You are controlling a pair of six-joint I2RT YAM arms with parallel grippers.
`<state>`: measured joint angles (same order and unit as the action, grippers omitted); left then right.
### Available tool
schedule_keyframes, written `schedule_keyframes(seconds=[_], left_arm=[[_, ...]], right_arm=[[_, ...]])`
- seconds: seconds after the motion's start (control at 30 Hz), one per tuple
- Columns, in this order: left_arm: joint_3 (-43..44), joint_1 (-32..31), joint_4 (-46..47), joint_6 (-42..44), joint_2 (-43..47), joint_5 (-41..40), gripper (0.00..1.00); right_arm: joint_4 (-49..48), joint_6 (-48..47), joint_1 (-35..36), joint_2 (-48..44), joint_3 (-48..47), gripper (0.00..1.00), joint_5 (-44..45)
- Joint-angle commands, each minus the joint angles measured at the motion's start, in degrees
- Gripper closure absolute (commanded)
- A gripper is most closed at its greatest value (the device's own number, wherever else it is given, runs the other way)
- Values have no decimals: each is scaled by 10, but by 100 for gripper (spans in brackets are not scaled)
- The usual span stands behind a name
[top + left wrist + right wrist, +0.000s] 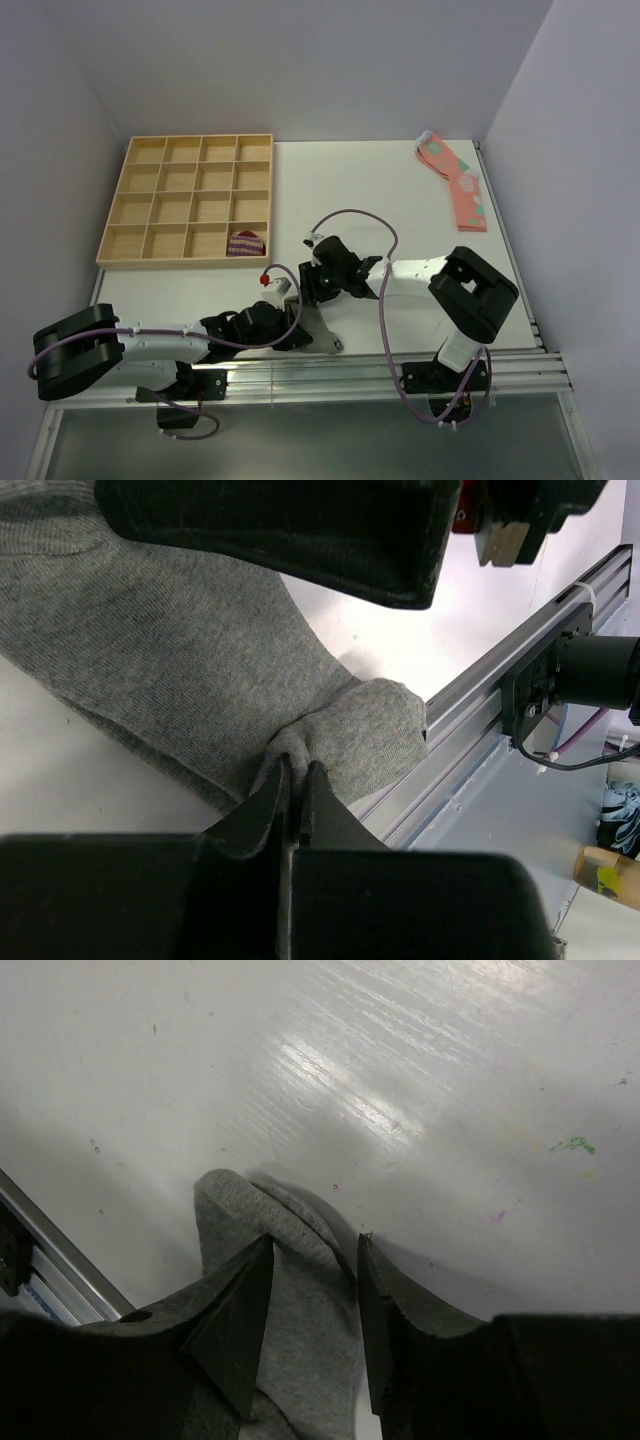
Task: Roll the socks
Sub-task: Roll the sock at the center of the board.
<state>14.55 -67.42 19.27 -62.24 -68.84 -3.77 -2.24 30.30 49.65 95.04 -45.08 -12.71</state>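
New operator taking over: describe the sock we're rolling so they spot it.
On the white table, go to the near edge beside the metal rail. The left claw pinches a grey knitted sock there. It is grey, unlike the spotted pink socks and the purple-striped bundle.

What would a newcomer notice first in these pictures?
A grey sock lies at the near edge of the table: the left gripper pinches a fold, and the right gripper straddles it. Farther back lie pink socks, right, and a wooden tray, left.
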Motion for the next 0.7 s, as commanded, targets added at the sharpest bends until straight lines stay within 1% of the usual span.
schedule_keyframes(seconds=[0.0, 0.07, 0.17, 0.23, 0.27, 0.5, 0.67], left_arm=[[-14, -3, -94, 18, -22, 23, 100], [-13, -3, -93, 18, -25, 24, 100], [-11, -3, -93, 19, -29, 25, 100], [-9, -3, -96, 18, -34, 25, 100], [-8, -2, -97, 17, -38, 27, 99], [9, 4, -121, 12, -56, 32, 100], [11, 13, -137, 10, -47, 44, 100]], right_arm=[[-14, -5, 5, -4, 15, 54, 9], [-13, -2, 5, 0, 17, 57, 15], [-2, 4, 4, 1, 14, 68, 29], [4, 9, 5, -2, 14, 80, 47], [6, 11, 5, -6, 15, 82, 51], [34, 32, 3, -30, 25, 89, 112], [57, 51, -1, -51, 31, 89, 152]])
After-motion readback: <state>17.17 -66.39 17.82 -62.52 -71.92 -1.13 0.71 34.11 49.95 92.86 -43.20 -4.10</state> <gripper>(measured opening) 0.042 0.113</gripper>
